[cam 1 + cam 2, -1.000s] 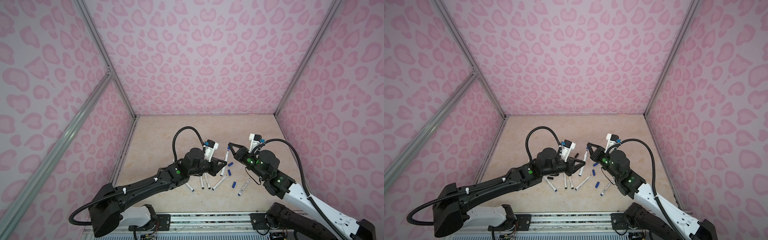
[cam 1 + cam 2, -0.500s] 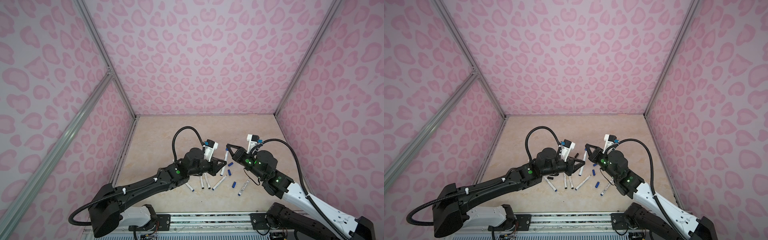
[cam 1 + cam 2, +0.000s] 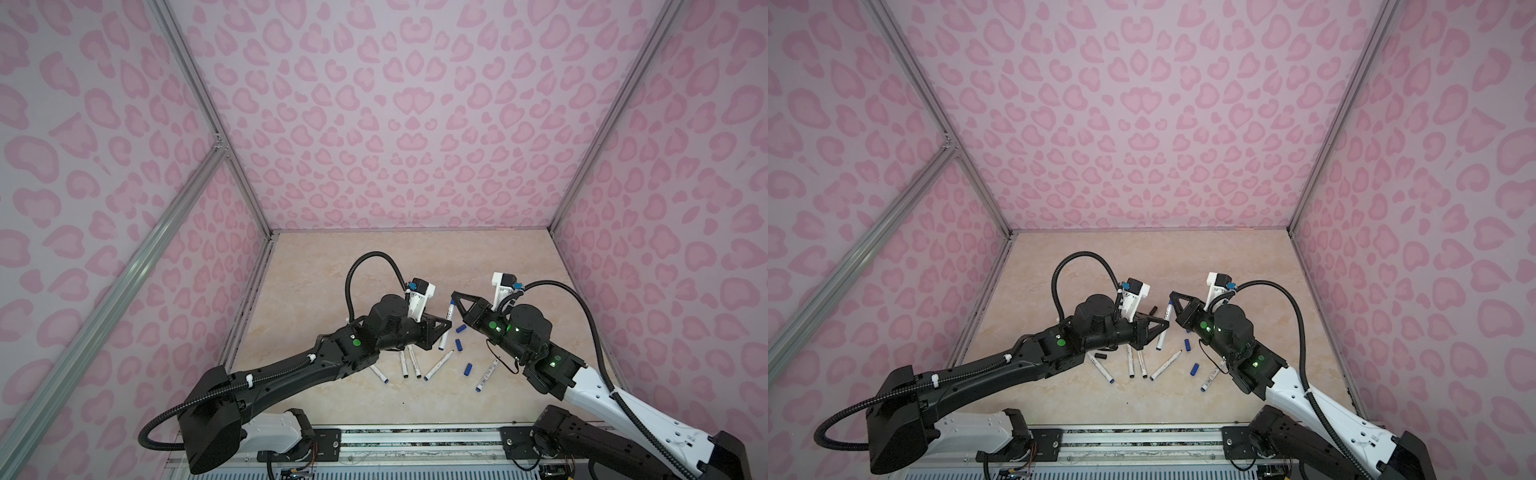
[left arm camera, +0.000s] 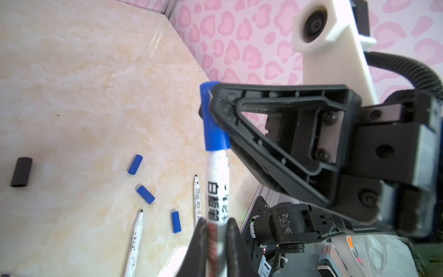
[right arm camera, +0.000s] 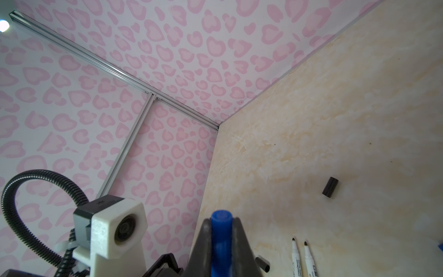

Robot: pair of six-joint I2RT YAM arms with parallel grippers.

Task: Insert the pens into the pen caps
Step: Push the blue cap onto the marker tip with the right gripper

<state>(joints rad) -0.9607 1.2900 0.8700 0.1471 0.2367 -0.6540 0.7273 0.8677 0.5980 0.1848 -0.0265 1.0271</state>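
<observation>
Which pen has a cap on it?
The pen in the air: a blue cap covers its tip. The other pens lie uncapped on the table.

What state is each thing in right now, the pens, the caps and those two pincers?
Left pincer: shut on white-barrelled printed pen.
Right pincer: shut on short blue plastic cap.
That pen: held aloft, tip inside that cap.
Five other white pens: lying flat, uncapped.
Three loose blue caps: lying empty.
Two short black caps: lying empty.

Glossy white plastic pen in the left gripper, with a smooth blue plastic cap at its end. Beneath it is a polished, marble-look tabletop.
</observation>
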